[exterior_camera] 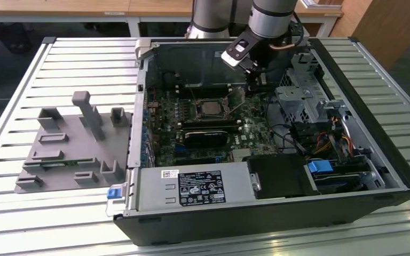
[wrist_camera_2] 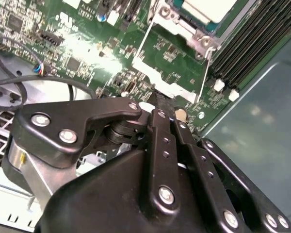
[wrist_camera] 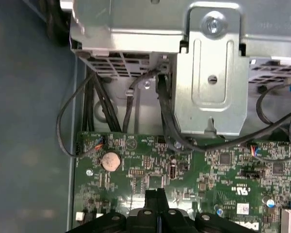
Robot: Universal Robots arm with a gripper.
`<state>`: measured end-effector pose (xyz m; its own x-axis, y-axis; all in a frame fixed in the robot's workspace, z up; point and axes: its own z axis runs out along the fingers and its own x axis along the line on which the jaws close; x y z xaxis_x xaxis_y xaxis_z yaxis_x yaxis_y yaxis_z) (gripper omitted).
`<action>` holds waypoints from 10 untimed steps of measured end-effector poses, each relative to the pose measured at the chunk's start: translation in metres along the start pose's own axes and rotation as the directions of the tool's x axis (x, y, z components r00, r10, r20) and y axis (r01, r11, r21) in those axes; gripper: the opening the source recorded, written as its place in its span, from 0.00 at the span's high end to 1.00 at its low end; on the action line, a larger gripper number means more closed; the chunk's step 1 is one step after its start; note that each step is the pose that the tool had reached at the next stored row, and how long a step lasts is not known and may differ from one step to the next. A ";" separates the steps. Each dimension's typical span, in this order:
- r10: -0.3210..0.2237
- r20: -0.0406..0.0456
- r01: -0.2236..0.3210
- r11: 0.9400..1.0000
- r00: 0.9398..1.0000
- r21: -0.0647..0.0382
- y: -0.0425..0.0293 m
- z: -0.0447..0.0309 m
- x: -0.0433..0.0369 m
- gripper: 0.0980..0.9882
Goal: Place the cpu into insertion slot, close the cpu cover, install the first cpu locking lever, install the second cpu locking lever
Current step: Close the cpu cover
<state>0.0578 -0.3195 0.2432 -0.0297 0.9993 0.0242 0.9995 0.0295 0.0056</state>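
The cpu (wrist_camera_2: 206, 6) sat in the slot (exterior_camera: 197, 108). Just beside the slot, over bare board, the gripper (wrist_camera: 158, 193) had its fingers pressed together, holding nothing. Memory slots (wrist_camera_2: 252, 39) flanked the slot. Past the gripper from it, black cables (wrist_camera: 165, 116) and a metal cage (wrist_camera: 211, 73) crowded in.

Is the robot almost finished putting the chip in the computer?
Partly. The cpu already sits in the insertion slot, but the cpu cover still looks open. The gripper is shut, seemingly empty, over the board near the slot. The two thin wire levers seem to stick up unlatched, so locking them looks left.
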 end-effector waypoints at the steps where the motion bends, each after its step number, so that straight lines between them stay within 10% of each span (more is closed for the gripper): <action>1: 0.000 0.000 0.000 1.000 1.000 0.000 -0.0017 0.0000 0.0001 0.99; 10: 0.000 0.000 0.000 1.000 1.000 0.000 -0.0170 0.0000 0.0005 0.99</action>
<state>0.0408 -0.3195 0.2431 -0.0296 0.9993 0.0243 0.9995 0.0295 0.0056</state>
